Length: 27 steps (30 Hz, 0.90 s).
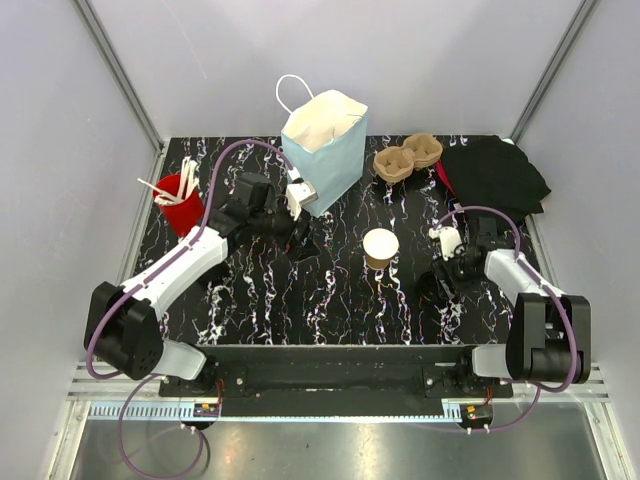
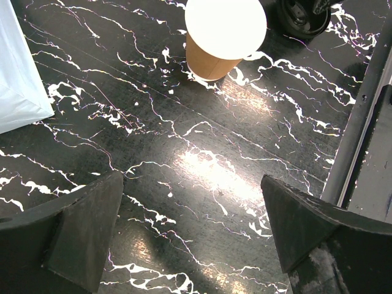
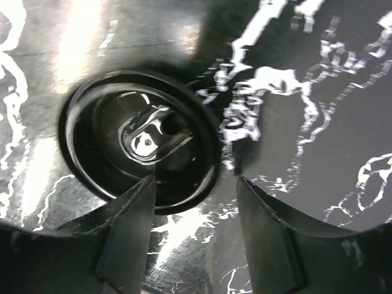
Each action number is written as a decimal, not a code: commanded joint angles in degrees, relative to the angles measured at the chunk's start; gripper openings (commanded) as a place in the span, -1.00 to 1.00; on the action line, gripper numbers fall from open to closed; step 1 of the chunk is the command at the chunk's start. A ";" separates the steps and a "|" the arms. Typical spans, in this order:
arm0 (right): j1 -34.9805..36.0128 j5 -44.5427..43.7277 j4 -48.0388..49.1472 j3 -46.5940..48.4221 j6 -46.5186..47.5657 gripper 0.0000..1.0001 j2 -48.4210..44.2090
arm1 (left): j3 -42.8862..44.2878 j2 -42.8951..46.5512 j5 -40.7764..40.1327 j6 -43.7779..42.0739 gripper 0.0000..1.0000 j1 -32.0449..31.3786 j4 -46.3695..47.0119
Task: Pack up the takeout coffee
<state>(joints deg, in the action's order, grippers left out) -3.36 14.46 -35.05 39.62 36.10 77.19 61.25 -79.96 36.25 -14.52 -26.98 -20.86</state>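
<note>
The tan paper cup (image 1: pixel 380 247) stands upright and uncovered at the middle of the black marbled table; it also shows in the left wrist view (image 2: pixel 223 37). The round black lid (image 3: pixel 141 141) lies flat on the table just right of the cup, and its edge shows in the left wrist view (image 2: pixel 303 15). My right gripper (image 1: pixel 441 272) is open low over the lid (image 3: pixel 196 184); its left finger overlaps the lid's near rim and its right finger is beside the lid. My left gripper (image 1: pixel 300 236) is open and empty (image 2: pixel 193 233), left of the cup.
A light blue paper bag (image 1: pixel 325 150) stands open at the back centre, its corner in the left wrist view (image 2: pixel 18 79). Brown pulp carriers (image 1: pixel 408 157) and a black cloth (image 1: pixel 495 175) lie back right. A red cup with stirrers (image 1: pixel 180 200) stands at the left.
</note>
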 commanded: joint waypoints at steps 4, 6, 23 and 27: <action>-2.09 0.57 2.35 1.87 -0.41 0.12 3.14 | -0.52 1.83 1.72 0.37 0.98 0.35 3.02; -2.09 0.75 2.27 3.00 -0.50 0.06 4.54 | -0.52 1.83 1.63 0.37 0.98 0.35 2.93; -2.10 1.98 0.07 9.07 -1.82 -0.70 3.42 | -0.43 1.22 4.79 1.34 0.98 0.61 3.46; -2.01 1.63 -1.34 12.40 -4.44 -0.75 -0.54 | -0.87 0.69 10.22 3.53 0.97 0.53 4.86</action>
<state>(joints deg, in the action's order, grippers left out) -5.30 15.68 -35.20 46.78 34.57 82.19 61.23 -79.96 39.27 -13.39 -26.68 -20.60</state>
